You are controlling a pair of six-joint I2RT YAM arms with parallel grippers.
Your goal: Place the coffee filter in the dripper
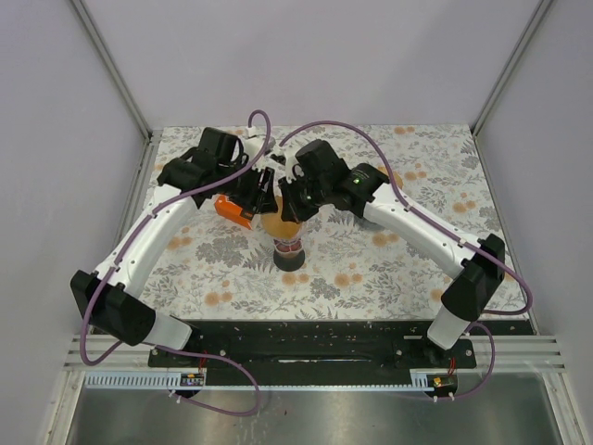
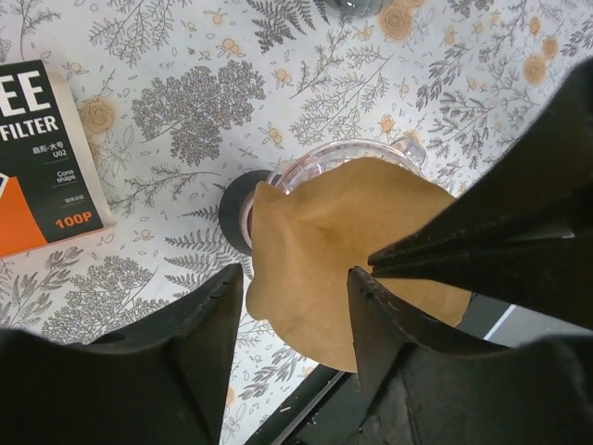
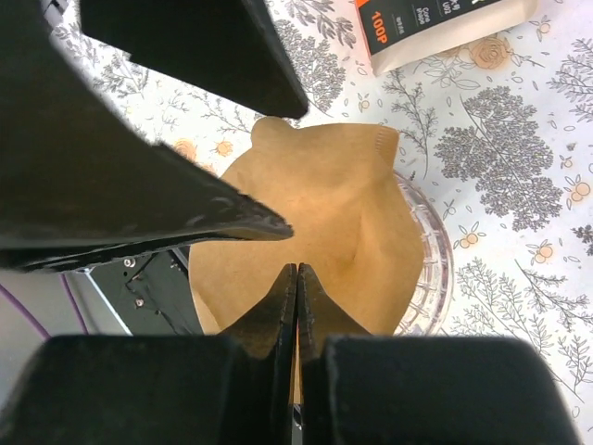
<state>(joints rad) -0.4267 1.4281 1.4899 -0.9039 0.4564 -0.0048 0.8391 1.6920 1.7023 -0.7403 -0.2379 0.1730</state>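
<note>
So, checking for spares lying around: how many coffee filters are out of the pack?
At least 2: the brown filter atop the dripper, pinched by the right claw, and more brown filter paper behind the right arm. Another stuck to the pinched one would be hidden.

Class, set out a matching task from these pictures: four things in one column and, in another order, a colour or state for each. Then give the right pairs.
Column one:
1. coffee filter
2. dripper
3. filter packet
4. left gripper

Column two:
A. fingers open
B. clear plastic
C. brown paper
D. printed black and orange

Pairs: 1-C, 2-B, 3-D, 4-A.
</note>
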